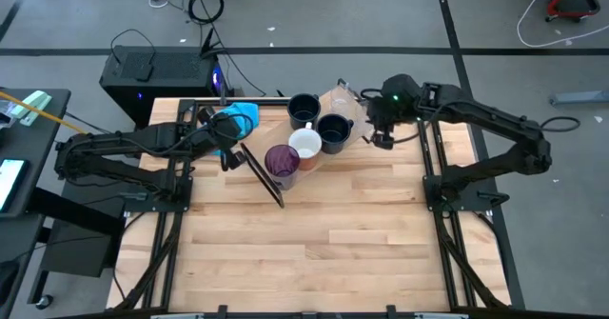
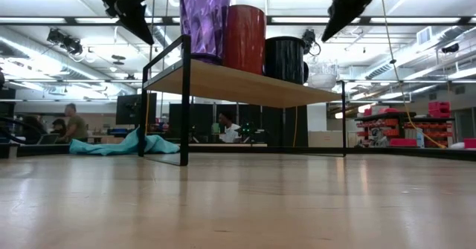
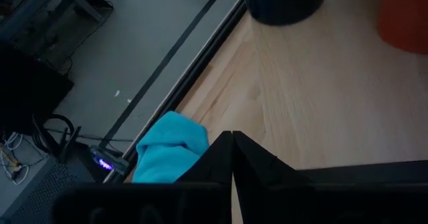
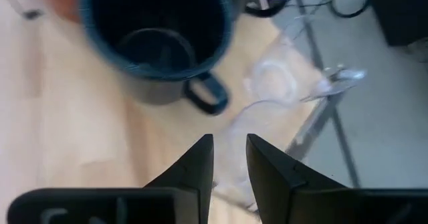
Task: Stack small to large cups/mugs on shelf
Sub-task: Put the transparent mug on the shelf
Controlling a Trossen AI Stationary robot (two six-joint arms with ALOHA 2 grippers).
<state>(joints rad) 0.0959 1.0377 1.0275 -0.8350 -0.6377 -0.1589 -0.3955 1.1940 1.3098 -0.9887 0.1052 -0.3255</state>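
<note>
The shelf, a light wooden board with black frame ends, stands on the table. In a row on it are a purple tumbler, a mug white inside and red outside, and a navy mug. A second navy mug and clear cups stand behind them. My left gripper is shut and empty, raised beside the tumbler's end of the shelf. My right gripper is raised off the shelf's other end, its fingers a narrow gap apart and empty, with the navy mug and clear cups ahead.
A bright blue cloth lies on the table at the far left of the shelf, under my left arm; it also shows in the left wrist view. The plank tabletop stretches toward the near edge. People sit in the room beyond.
</note>
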